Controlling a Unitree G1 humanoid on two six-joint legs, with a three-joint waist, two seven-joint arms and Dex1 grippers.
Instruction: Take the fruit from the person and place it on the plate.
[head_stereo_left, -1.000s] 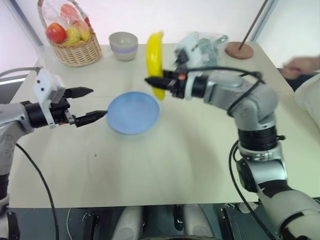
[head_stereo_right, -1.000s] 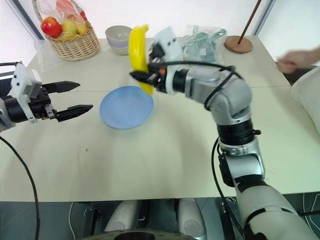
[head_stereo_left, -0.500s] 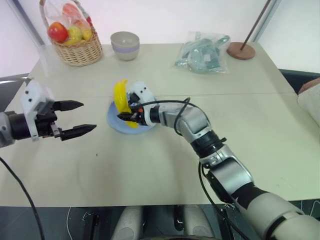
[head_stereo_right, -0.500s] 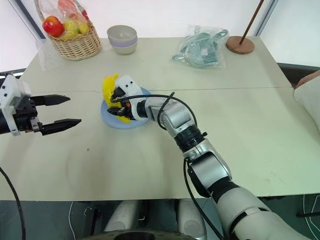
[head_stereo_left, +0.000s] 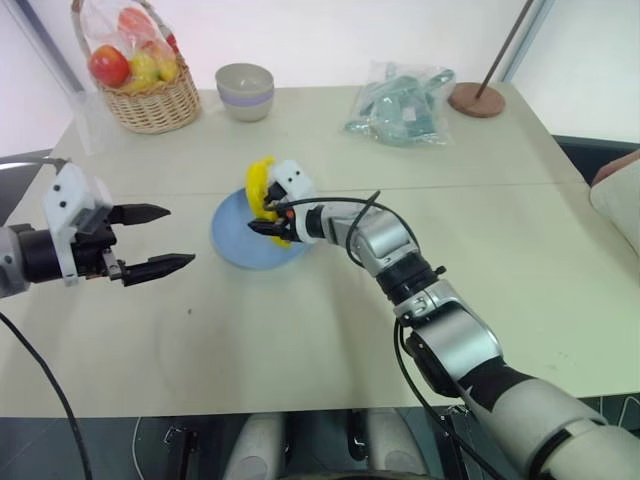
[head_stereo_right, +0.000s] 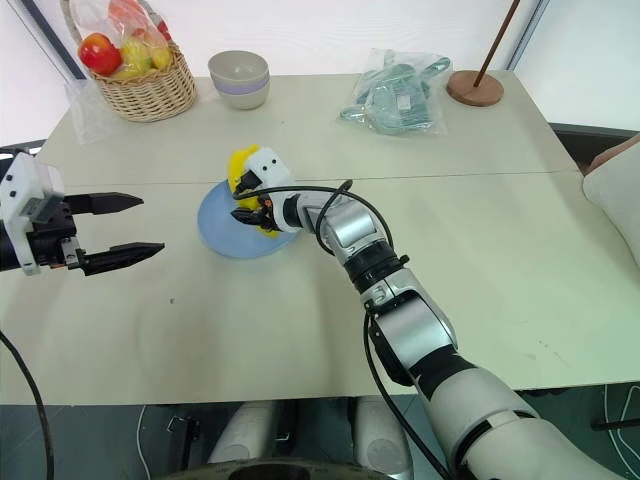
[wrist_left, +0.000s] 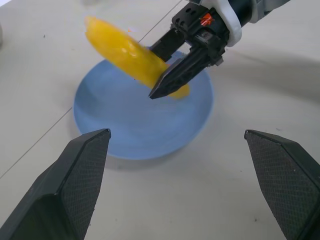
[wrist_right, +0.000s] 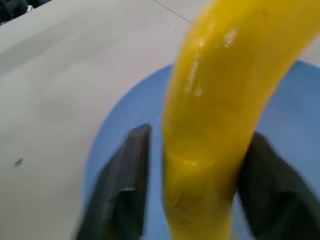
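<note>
Right wrist view: found the right claw (wrist_right: 200, 135) released, its two black fingers (wrist_right: 127, 185) parted on either side of the banana (wrist_left: 125, 52). Saw a thin strip of blue between one finger and the yellow skin; could not tell whether the other finger touched the fruit or merely stood against it. Noted the banana running straight out between the fingers and past their tips, filling the gap almost fully.

Left wrist view: saw the same claw reaching over the light-blue plate (wrist_left: 125, 130), one finger crossing in front of the banana's lower end, the other passing behind it. Found the banana tilted, its lower end down at the plate right at the claw's tips, its upper end raised and leaning away beyond the plate's rim. Could not tell whether that lower end rested fully on the plate.

Head views: found the left claw (head_stereo_left: 178, 236) wide open and empty, hovering over the bare surface (head_stereo_left: 300, 340), well apart from the plate and pointing toward it. Noted the wicker basket (head_stereo_left: 150, 105), the grey-beige bowl (head_stereo_left: 246, 90) and a clear plastic bag (head_stereo_left: 405, 100) far beyond the right claw, at the back of the surface. Glimpsed part of the person (head_stereo_left: 618, 168) at the edge, well apart from both claws.
</note>
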